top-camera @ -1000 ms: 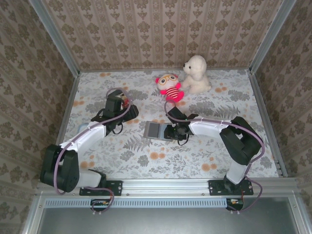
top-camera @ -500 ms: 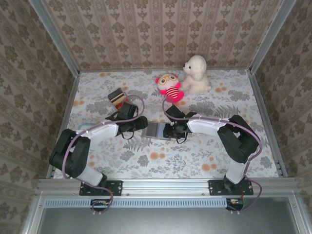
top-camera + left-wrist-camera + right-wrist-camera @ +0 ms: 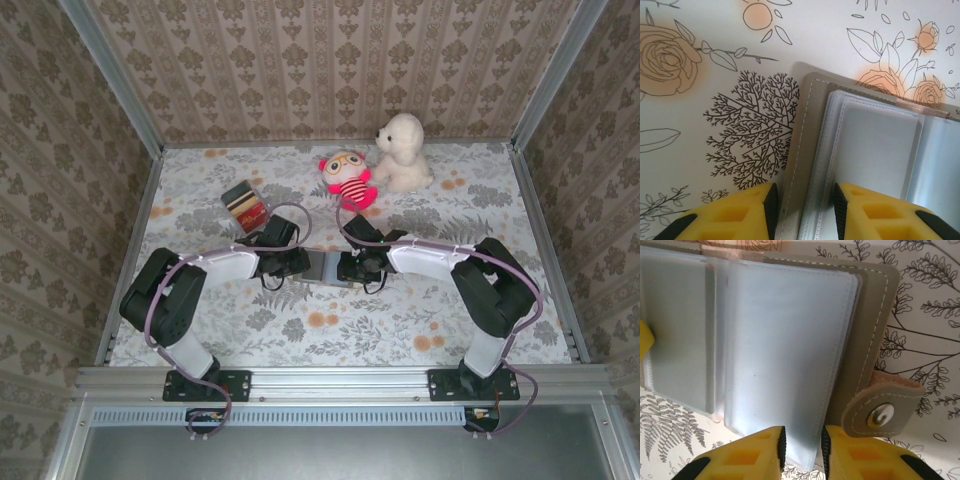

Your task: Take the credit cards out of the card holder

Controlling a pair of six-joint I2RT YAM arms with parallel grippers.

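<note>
Card holder open mid-table, ends hidden under wrists | left gripper part-open astride 9 o'clock edge | right gripper narrow around 3 o'clock sleeve | I can't tell if either grips | credit cards stacked at 10 o'clock

Between left claw and right claw, the card holder; credit cards behind-left, plush toys farther back.

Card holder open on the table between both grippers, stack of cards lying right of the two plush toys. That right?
One thing is off: the stack of cards lies left of the two plush toys, as the top external view shows. The card holder is open on the table between the left gripper and right gripper.
</note>
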